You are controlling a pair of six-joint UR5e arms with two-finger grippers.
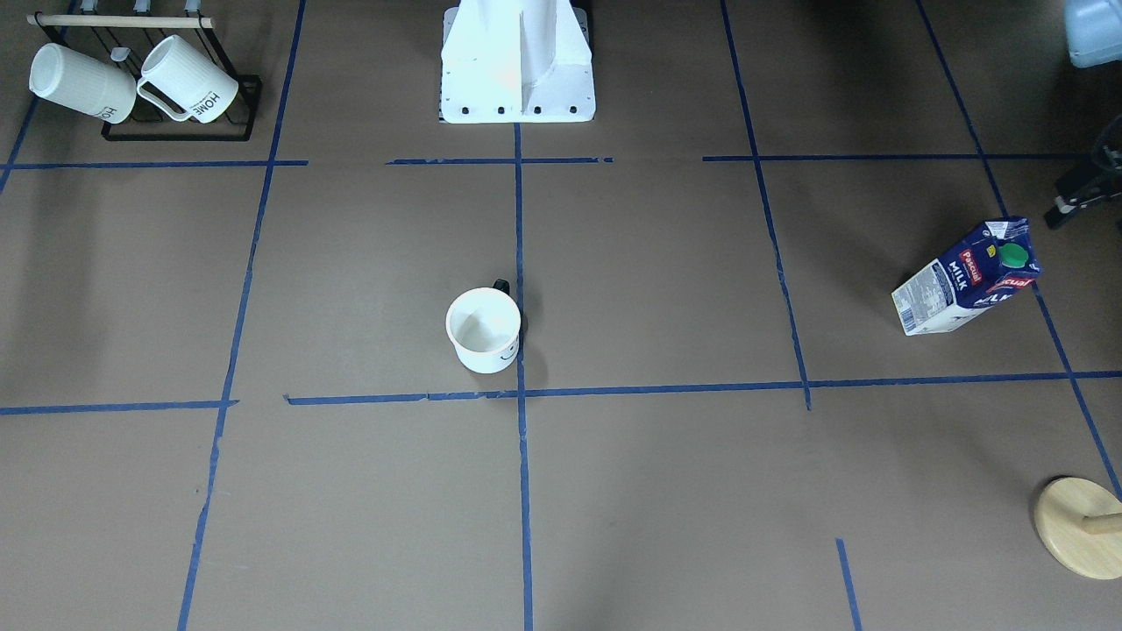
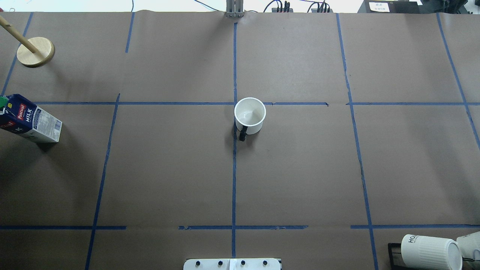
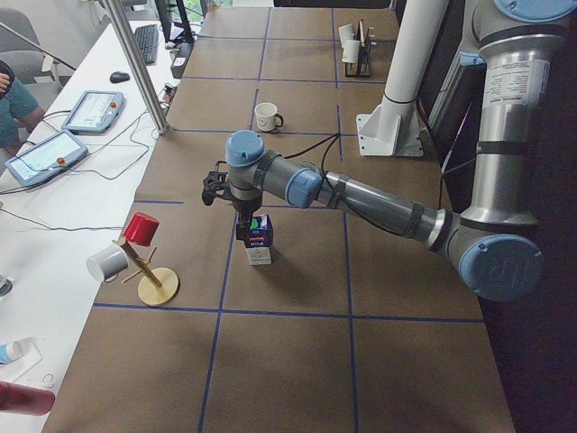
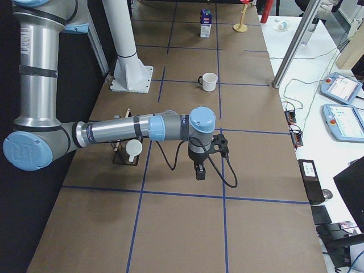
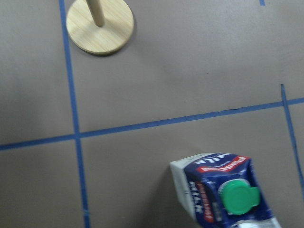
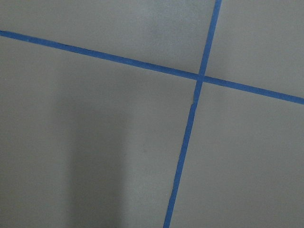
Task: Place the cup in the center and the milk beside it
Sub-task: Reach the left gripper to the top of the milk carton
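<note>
The cup (image 1: 483,329), a small white mug with a black handle, stands upright just beside the center tape cross (image 1: 521,393); it also shows in the overhead view (image 2: 250,115). The milk (image 1: 964,276), a navy and white carton with a green cap, stands far out on my left side (image 2: 32,120). In the exterior left view my left gripper (image 3: 245,219) hangs just above the milk (image 3: 259,244); I cannot tell whether it is open or shut. The left wrist view shows the milk (image 5: 223,194) from above, no fingers. My right gripper (image 4: 200,170) hovers over bare paper; state unclear.
A black rack with two ribbed "HOME" mugs (image 1: 131,83) stands at my near right corner (image 2: 431,251). A wooden peg stand (image 2: 35,51) is beyond the milk (image 5: 99,21). The white robot base (image 1: 517,70) is at the near edge. The right wrist view shows only a tape cross (image 6: 200,77).
</note>
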